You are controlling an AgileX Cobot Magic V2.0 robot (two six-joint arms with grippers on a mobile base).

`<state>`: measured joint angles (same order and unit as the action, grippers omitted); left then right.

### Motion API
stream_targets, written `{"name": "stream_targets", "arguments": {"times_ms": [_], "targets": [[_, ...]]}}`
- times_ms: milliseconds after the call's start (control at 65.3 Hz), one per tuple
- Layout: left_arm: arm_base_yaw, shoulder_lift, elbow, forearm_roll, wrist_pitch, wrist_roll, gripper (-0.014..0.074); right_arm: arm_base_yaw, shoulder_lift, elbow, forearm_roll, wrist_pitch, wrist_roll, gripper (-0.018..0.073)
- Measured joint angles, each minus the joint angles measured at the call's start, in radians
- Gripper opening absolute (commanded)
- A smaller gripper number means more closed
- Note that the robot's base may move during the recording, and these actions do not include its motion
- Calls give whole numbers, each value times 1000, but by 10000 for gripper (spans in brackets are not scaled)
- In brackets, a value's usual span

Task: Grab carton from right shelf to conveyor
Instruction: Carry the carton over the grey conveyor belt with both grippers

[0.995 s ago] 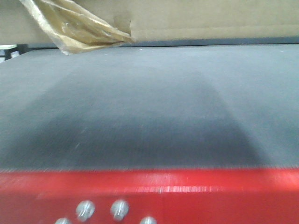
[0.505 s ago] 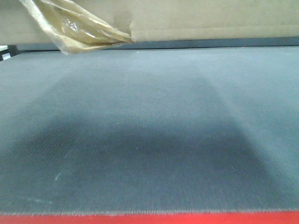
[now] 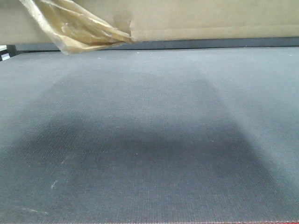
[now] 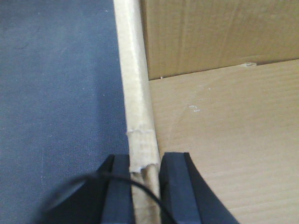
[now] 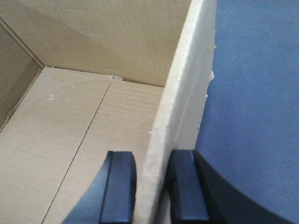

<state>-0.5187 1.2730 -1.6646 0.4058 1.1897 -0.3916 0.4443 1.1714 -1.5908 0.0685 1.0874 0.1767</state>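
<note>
Between the left fingers [image 4: 120,186], clenched on it: the left wall of the carton [image 4: 224,140], one black pad on the outer face, one on the inner, rim frayed just above the grip. Between the right fingers [image 5: 120,186], gripped the same way: the opposite wall of the carton [image 5: 70,121], pads pressed to both faces.

From the front, only the lower edge of the carton [image 3: 210,18] showing, along the top of the frame, over the far part of the belt [image 3: 149,140]. Cannot tell whether touching it or held just above.

One carton. Two pairs of fingers, two pads each. One loose strip of tape [image 3: 79,28], crumpled, glossy, amber-clear, hanging at the carton's lower edge.

Carton of plain brown corrugated board: ribbed floor with a straight seam between flaps, flat upright walls, square inner corners. Pads flat, matte black, rectangular. Belt dark grey, finely woven, level, with a darker shadow across its middle.
</note>
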Motion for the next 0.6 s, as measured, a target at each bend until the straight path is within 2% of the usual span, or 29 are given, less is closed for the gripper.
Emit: {"name": "stream_targets", "arguments": {"times_ms": [597], "targets": [[0, 0, 0, 0, 0, 0, -16, 0, 0, 0, 0, 0, 0, -70]]}}
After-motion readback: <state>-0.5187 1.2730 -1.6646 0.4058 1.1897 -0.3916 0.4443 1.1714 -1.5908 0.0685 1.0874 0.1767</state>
